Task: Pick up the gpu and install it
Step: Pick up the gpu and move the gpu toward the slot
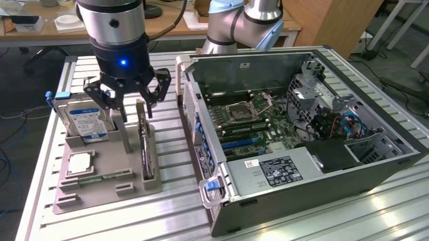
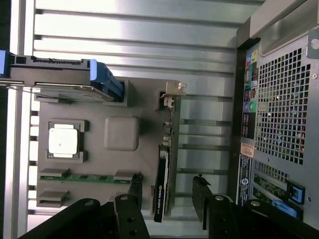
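While the gpu [image 1: 144, 150] stands untouched in its slot, stage: approach only, pick-up not yet made
gpu place: upright on its long edge in the grey holder [image 1: 100, 193] on the tabletop [image 1: 168, 216], just beside the open computer case [image 1: 302, 150], on the exterior view's left of it
gpu bracket: silvery end piece visible in the wrist view at one end of the card, seated in the holder's end block
gripper [image 1: 130, 106]: spread wide and pinching nothing, hanging above the holder near the card's top edge
gripper and gpu: in the wrist view one finger lies to each side of the card's line; no contact shows, and how far above the card the fingers are I cannot tell
neighbours in holder: hard drive [image 1: 84, 118] standing upright, CPU chip [image 1: 79, 163] lying flat, memory stick [image 2: 89, 177] in its own recess, all apart from the gripper
case: side panel off, motherboard [image 1: 251, 125] exposed, no card seen seated in the expansion slots [image 1: 238, 144]
done: by my reading, nothing beyond the gripper being lined up over the gpu
left: the whole of the pick-up and the whole of the install, since the card is in its holder and the slots look bare
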`<state>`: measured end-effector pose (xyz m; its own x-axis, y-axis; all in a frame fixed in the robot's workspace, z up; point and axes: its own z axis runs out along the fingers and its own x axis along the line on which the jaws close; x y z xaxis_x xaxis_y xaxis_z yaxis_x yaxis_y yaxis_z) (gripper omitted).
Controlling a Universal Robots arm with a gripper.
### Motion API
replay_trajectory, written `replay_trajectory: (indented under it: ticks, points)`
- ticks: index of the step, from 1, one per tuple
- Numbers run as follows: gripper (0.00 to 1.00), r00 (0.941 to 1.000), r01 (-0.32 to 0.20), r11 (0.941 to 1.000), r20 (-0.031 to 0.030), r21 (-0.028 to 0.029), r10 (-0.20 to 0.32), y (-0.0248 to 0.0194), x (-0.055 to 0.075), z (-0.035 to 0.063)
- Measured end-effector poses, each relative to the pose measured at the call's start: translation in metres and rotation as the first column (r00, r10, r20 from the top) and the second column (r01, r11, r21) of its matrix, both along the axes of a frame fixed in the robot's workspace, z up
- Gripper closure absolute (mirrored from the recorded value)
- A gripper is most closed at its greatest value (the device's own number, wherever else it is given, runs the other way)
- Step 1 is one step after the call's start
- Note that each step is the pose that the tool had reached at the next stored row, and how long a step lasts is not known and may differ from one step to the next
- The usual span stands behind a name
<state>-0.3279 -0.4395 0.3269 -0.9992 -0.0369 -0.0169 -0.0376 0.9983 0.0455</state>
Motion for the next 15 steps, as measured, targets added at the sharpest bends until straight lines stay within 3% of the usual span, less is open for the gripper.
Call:
replay_trajectory:
  ticks: [15]
  points:
    - [0.47, 1.0000, 0.000, 1.0000, 0.0000, 0.0000, 0.000, 0.0000, 0.0000, -0.0084]
